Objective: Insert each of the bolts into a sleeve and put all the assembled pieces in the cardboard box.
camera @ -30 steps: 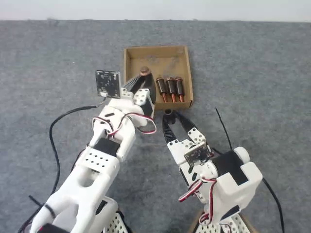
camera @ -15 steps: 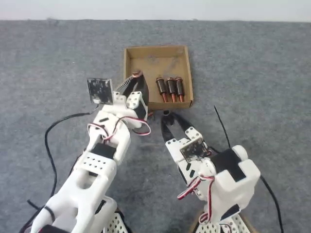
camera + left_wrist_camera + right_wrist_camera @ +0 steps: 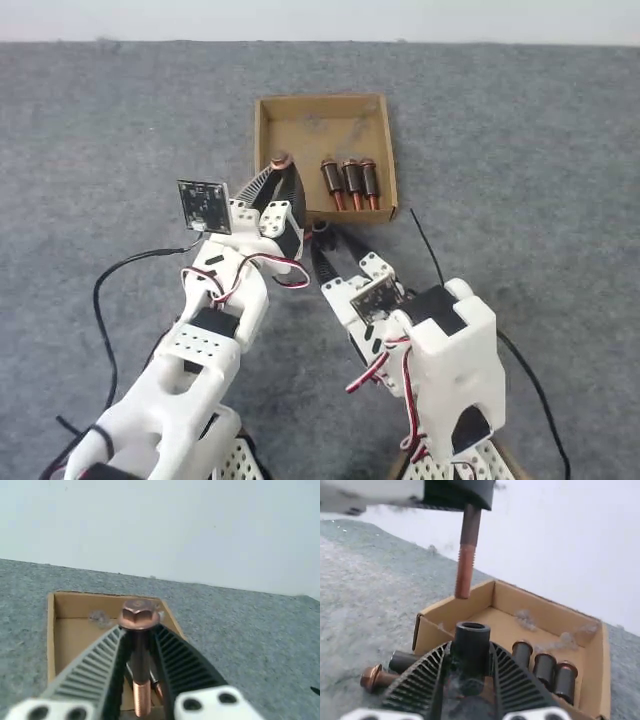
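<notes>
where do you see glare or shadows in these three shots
High view: even light, no glare, only faint shadow along the cardboard box walls. Left wrist view: mild sheen on the bolt head. Right wrist view: pale glint on the sleeve rim, bright wall behind.

Left gripper (image 3: 138,630) clamped shut, higher than the clamped right gripper (image 3: 471,650)

A grey, coarse-textured, carpet-like table covering (image 3: 540,150) spans the work area from the near edge to the far edge. A plain, smooth white wall (image 3: 320,20) meets the covering along a straight horizontal line at the far edge. Both wrist views show the wall rising directly behind the covering, bare and uniform. Lighting is even and diffuse. Shadows on the covering are soft and faint.
</notes>
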Robot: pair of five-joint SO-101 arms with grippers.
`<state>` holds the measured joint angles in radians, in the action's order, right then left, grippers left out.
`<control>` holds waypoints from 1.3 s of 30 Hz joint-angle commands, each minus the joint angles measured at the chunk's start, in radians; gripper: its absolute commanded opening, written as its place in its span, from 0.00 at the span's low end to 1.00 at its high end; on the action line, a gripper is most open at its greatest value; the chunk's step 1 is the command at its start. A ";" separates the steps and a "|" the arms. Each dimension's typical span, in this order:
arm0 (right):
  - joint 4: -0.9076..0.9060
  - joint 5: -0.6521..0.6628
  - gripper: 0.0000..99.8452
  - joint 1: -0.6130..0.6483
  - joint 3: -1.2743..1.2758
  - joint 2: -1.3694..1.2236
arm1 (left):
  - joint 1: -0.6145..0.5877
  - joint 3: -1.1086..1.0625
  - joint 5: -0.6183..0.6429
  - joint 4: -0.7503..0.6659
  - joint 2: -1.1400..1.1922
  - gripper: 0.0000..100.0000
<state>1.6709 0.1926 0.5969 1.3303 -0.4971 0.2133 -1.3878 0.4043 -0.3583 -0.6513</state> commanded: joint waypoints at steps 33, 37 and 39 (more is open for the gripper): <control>-0.041 0.012 0.01 0.024 -0.092 0.018 | -0.014 0.012 0.081 -0.031 -0.046 0.01; -0.041 0.012 0.01 0.024 -0.091 0.019 | -0.012 0.012 0.083 -0.031 -0.044 0.01; -0.036 0.012 0.01 0.025 -0.074 0.024 | -0.008 0.012 0.083 -0.031 -0.044 0.01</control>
<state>1.6003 0.1926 0.6168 1.2413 -0.4971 0.1949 -1.3878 0.4749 -0.3583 -0.6513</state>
